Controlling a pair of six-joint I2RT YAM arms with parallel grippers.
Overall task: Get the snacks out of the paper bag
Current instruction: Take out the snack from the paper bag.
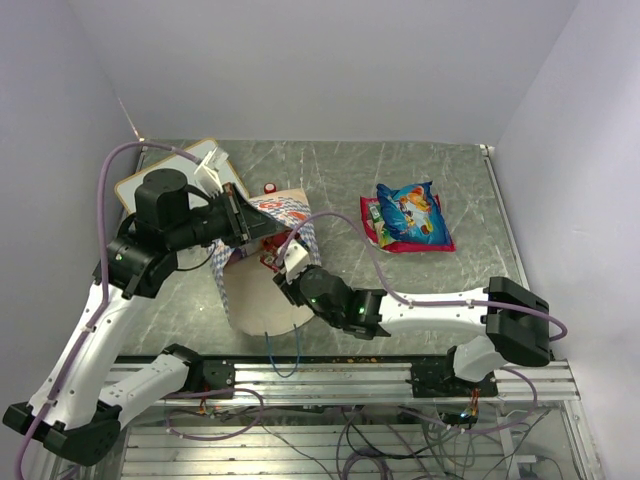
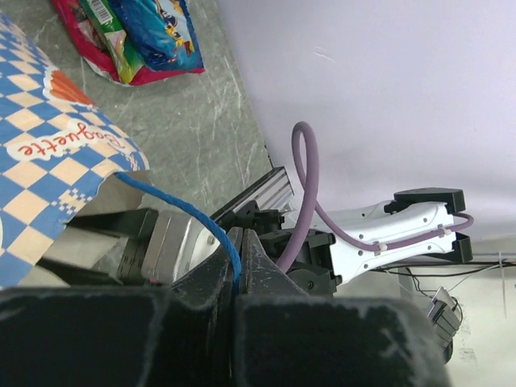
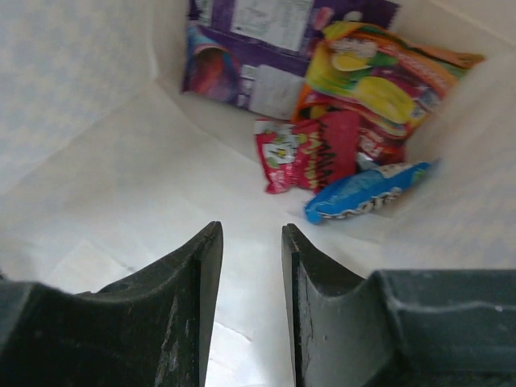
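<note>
The cream paper bag (image 1: 262, 300) with its blue-white checked band (image 2: 40, 145) lies on its side near the table's front. My left gripper (image 2: 238, 242) is shut on its thin blue cord handle (image 2: 173, 201) and holds the mouth up. My right gripper (image 3: 251, 234) is open and empty inside the bag, its wrist (image 1: 300, 270) at the mouth. Deep in the bag lie a red packet (image 3: 310, 153), a blue packet (image 3: 367, 193), a purple packet (image 3: 250, 48) and a yellow-orange packet (image 3: 379, 72), all ahead of the fingertips. Some packets (image 1: 408, 218) lie outside on the table.
A white writing board (image 1: 165, 175) lies at the back left behind the left arm. A small red-capped bottle (image 1: 271, 186) stands beyond the bag. The table's metal rail (image 1: 350, 375) runs along the front edge; walls close in the back and sides.
</note>
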